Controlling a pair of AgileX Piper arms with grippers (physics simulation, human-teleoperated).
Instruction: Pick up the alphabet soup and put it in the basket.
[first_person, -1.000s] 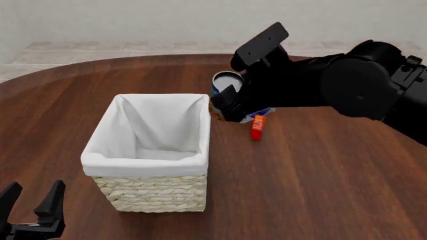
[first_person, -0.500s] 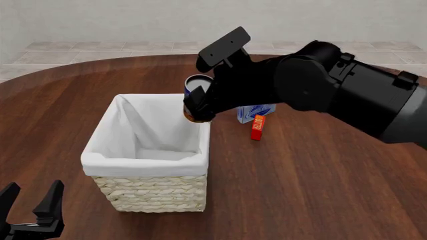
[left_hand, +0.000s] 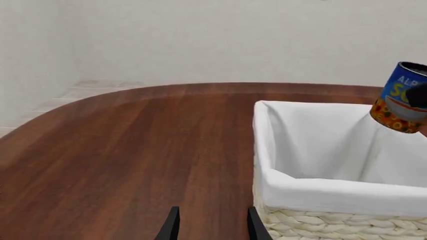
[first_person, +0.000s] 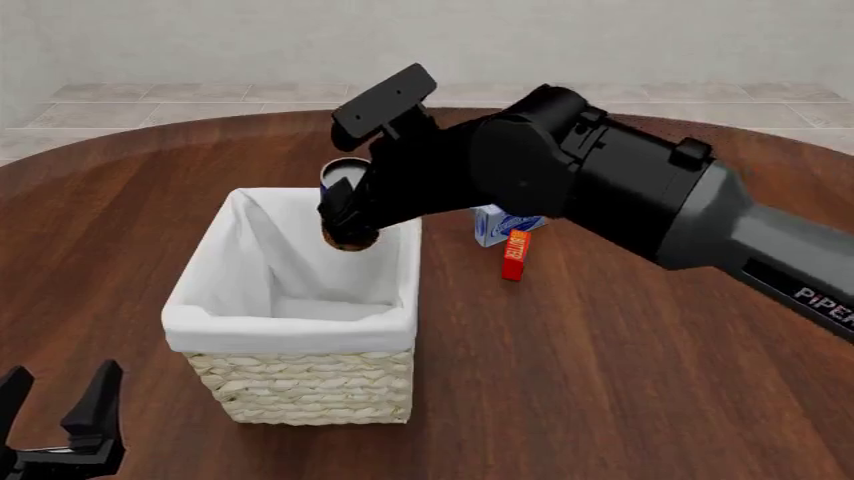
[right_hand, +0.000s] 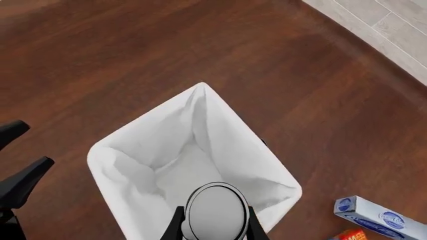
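The right pincer (right_hand: 215, 227) is clamped on the alphabet soup (first_person: 344, 192), holding the can in the air over the far right part of the basket (first_person: 296, 322), above its white lining. The carrying step looks nearly finished; the next move likely calls for lowering a little and releasing so the can drops inside rather than on the rim. Compared with half a second ago, the arm has swung further left, bringing the can from the basket's far right corner to over its opening. The left pincer (first_person: 60, 410) rests apart and empty, low over the tabletop (first_person: 641, 360).
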